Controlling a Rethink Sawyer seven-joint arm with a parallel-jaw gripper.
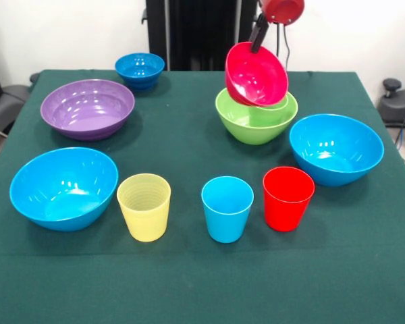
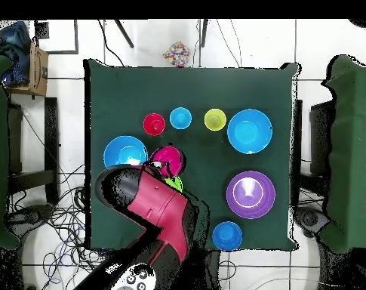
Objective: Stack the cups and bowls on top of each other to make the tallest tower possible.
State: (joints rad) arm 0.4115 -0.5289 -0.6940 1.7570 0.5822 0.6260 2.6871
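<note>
The claw seems to pinch the rim of the tilted pink bowl, which hangs over the green bowl at the table's one o'clock, so the tower has barely begun, with cups and other bowls loose on green cloth, white wall behind.

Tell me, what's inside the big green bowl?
The pink-red bowl hangs tilted over the lime green bowl, held by the pincer. Something pale green peeks underneath; the rest is covered.

A robotics lab: green-clothed table on a tiled floor strewn with cables.
</note>
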